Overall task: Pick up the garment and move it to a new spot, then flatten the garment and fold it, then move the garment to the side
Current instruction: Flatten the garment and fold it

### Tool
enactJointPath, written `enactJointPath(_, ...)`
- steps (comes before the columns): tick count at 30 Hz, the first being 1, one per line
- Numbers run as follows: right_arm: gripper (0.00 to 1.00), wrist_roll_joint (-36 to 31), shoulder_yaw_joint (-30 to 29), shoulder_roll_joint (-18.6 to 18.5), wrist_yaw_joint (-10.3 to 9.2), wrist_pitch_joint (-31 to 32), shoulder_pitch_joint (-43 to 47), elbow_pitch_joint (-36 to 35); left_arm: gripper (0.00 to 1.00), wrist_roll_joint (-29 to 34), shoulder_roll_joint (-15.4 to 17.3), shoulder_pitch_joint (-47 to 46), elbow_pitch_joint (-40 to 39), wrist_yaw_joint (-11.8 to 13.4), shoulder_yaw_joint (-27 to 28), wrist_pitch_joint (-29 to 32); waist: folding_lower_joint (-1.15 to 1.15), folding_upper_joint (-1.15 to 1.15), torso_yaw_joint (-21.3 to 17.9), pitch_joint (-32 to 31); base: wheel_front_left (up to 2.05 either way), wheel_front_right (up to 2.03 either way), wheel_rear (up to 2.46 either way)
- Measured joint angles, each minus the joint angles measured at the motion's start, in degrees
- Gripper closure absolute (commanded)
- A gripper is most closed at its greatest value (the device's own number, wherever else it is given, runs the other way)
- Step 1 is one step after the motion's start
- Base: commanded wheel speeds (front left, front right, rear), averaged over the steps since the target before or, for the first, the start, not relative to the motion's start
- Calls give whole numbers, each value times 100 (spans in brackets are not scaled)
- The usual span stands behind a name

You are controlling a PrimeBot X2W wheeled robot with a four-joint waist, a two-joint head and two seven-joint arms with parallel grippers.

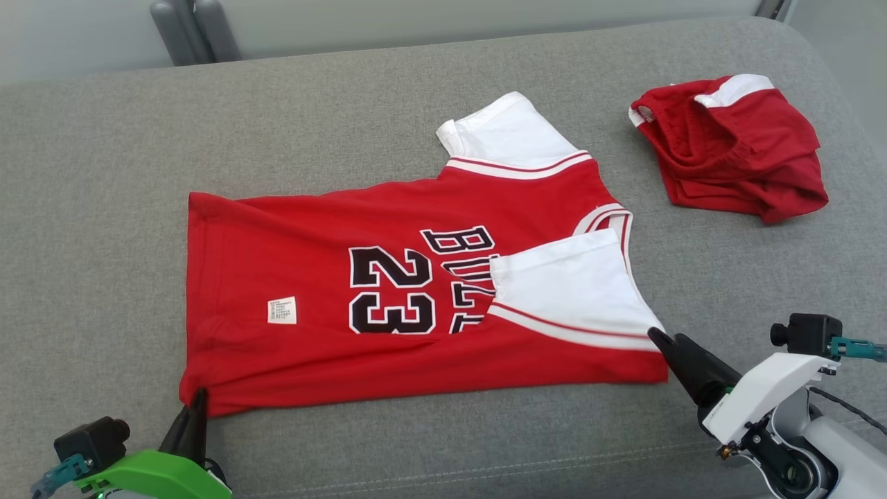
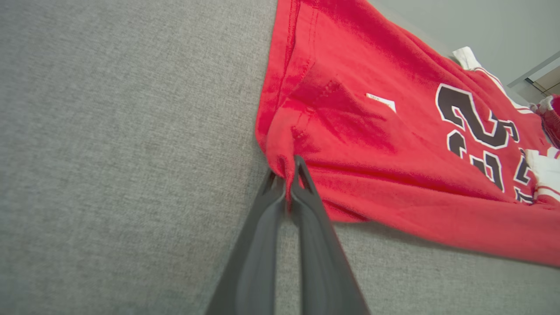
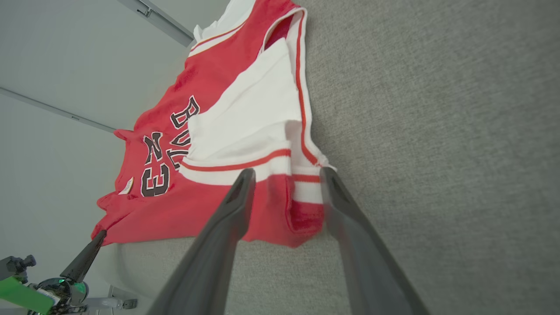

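The garment (image 1: pixel 291 263) is a red jersey with a black 23, lying flat on the grey cushion with one white sleeve folded onto its chest. My left gripper (image 1: pixel 199 396) is shut on the hem corner at the jersey's near left; the left wrist view shows the red cloth (image 2: pixel 393 144) pinched between the fingertips of that gripper (image 2: pixel 286 170). My right gripper (image 1: pixel 668 338) is at the near right shoulder corner. In the right wrist view this gripper (image 3: pixel 286 173) stands open, its fingers apart on either side of the jersey's (image 3: pixel 210 83) red and white corner.
A crumpled pair of red shorts (image 1: pixel 727 145) with white trim lies at the far right of the grey cushion (image 1: pixel 104 173). The cushion's front seam (image 1: pixel 485 471) runs just in front of both grippers. Grey uprights (image 1: pixel 194 28) stand behind the cushion's far left.
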Motion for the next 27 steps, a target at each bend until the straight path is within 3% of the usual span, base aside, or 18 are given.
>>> enactJointPath(1,0,-5,-1,-16,-24,1,0,-7,0,0,0,2,-7,1,-15,7,0,0,2,2,0,0,0)
enactJointPath(9,0,-38,-54,-97,-146,0,1,-96,0,3,25,80,-76,152,29,63,0,0,25,-14,0,0,0)
enactJointPath(17,0,-268,-309,-242,-221,-360,-9,-288,0,260,393,76,-352,397,302,-23,0,0,49,-59,0,0,0)
enactJointPath(27,0,-815,-407,-141,-375,-814,-272,-548,0,757,521,-190,-1000,444,233,-120,0,0,55,-54,0,0,0)
